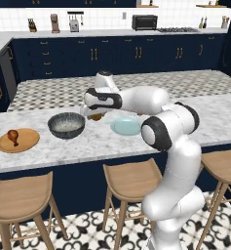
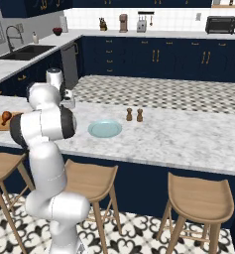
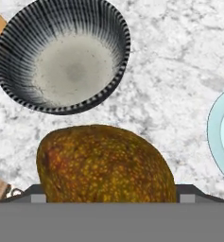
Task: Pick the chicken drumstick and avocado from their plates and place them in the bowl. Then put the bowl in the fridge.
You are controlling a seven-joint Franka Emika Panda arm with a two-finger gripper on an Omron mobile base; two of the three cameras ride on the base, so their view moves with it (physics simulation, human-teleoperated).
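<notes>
Midway: gripper [image 1: 94,116] is clenching the avocado [image 3: 106,163], carrying it above the marble counter [image 1: 87,144] between pale blue plate [image 1: 125,126] and bowl [image 1: 66,125]. Drumstick [image 1: 12,135] is waiting on wooden plate [image 1: 18,140]. Next: centre over bowl, then release.

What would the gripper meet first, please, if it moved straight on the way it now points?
Apart from the brown-green avocado between its jaws, probably bare white marble counter beside the dark striped bowl; depth is unclear.
</notes>
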